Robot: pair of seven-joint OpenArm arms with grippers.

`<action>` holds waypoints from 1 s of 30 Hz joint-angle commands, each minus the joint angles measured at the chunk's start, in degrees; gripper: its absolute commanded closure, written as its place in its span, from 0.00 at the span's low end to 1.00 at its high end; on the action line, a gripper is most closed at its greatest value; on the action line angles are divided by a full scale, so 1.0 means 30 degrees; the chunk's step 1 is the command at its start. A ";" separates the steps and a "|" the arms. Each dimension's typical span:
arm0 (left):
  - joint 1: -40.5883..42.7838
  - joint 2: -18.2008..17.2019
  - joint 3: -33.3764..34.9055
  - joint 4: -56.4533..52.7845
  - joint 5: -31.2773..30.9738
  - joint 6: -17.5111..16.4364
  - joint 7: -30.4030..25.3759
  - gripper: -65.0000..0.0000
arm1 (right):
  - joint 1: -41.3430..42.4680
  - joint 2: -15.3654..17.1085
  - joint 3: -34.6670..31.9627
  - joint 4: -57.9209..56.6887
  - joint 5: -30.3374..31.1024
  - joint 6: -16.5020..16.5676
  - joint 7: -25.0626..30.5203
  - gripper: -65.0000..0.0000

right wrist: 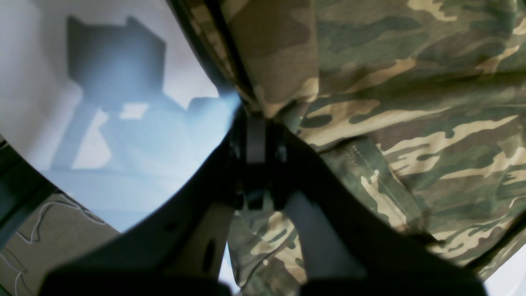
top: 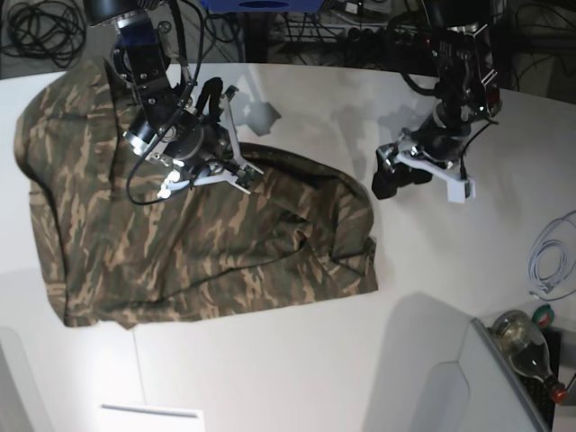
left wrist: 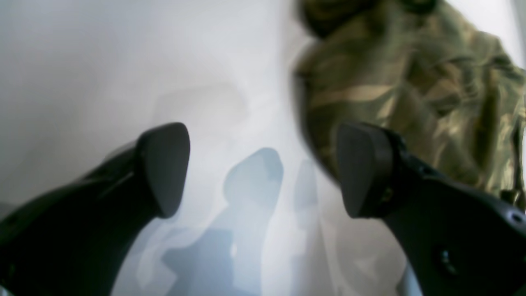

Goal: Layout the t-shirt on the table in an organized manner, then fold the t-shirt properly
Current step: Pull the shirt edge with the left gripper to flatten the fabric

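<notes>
The camouflage t-shirt (top: 180, 234) lies spread but rumpled over the left half of the white table (top: 297, 360), with folds bunched at its right side. My right gripper (top: 236, 171) is shut on a fold of cloth at the shirt's upper edge. In the right wrist view the closed fingertips (right wrist: 257, 135) pinch the t-shirt (right wrist: 411, 102), which fills the right side. My left gripper (top: 389, 180) hovers just right of the shirt, open. In the left wrist view its pads (left wrist: 164, 168) stand wide apart with nothing between them, and the t-shirt (left wrist: 411, 82) lies beyond the right pad.
A white cable (top: 549, 261) lies near the table's right edge. A bottle (top: 526, 337) sits past the lower right corner. A white sheet (top: 148, 412) lies at the front edge. Dark cables (top: 40, 27) run behind the table. Bare tabletop (left wrist: 82, 61) spreads under my left gripper.
</notes>
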 commanded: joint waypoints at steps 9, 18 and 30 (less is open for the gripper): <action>-0.3353 -0.0177 0.0691 -0.4840 -0.0128 -0.1025 -0.0381 0.18 | 0.0214 -0.0080 -0.0042 0.0297 0.0038 -0.0028 0.0222 1.00; -0.3265 -0.0265 0.1921 -0.4283 -0.0128 -0.0878 -0.0411 1.00 | 0.0214 -0.0080 0.0075 0.0297 0.0038 -0.0028 0.0193 1.00; 0.3621 -0.1555 0.0896 0.5973 -0.0098 1.0023 -0.0352 1.00 | 0.0331 -0.0549 -0.0013 0.0268 0.0067 -0.0145 0.0163 1.00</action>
